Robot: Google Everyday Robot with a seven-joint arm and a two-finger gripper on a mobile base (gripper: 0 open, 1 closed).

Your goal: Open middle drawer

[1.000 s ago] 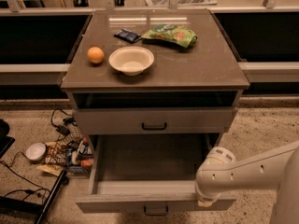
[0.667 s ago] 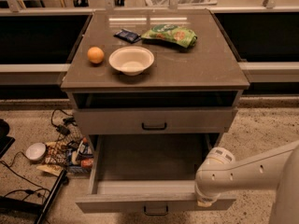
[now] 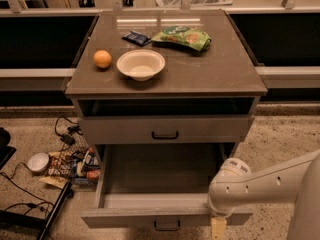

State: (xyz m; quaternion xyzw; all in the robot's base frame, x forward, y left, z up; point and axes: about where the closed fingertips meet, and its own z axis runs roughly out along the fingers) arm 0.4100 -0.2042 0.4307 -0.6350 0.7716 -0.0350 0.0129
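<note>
Middle drawer (image 3: 160,179) pulled far out of the cabinet (image 3: 220,69), with the robot's gripper (image 3: 218,227) at its front right end.

Its wide grey tray juts forward from the cabinet, below the taller-fronted drawer (image 3: 125,130), which sits shut. The low front with its small black bar handle (image 3: 166,225) faces the room. A white arm (image 3: 270,184) reaches in from the cabinet's right side, and the gripper hangs down over the drawer's front edge, just right of the handle. Whether it is clamped on the front or has let go, I cannot tell. On the cabinet's top sit an orange (image 3: 102,59), a white bowl (image 3: 141,64) and a green bag (image 3: 182,36). To my eye the opening is done or nearly so. What seems left is backing the arm away.
</note>
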